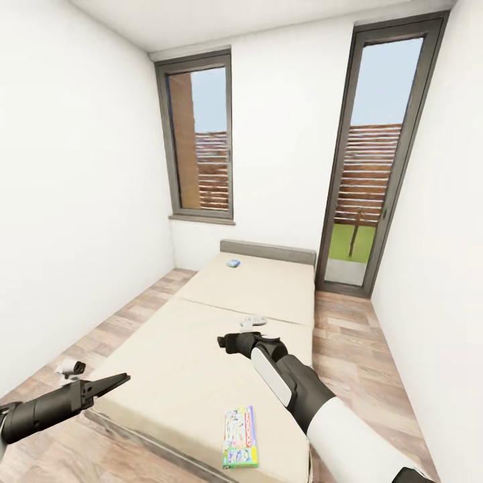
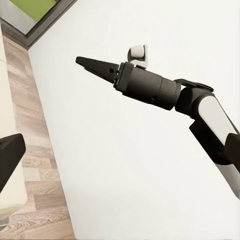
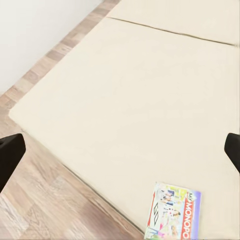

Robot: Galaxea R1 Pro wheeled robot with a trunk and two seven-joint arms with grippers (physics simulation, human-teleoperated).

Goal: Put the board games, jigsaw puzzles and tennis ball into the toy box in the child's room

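Beige two-part bed (image 1: 201,349) ahead: white-and-green board game box (image 1: 240,436) lies at its near edge, long axis pointing away from you, nearest your right hand (image 1: 225,342), which is open and empty. Left hand (image 1: 121,380) looks open.

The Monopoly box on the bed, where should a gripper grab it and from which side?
The Monopoly box lies flat near the foot edge of the bed. Probably best to come from above and pinch across its narrow width, since its long edges sit flush on the mattress.

The board game (image 3: 173,212) lying near the bed's (image 3: 150,100) near edge reads "MONOPO", the last letters cut off, in white on red.
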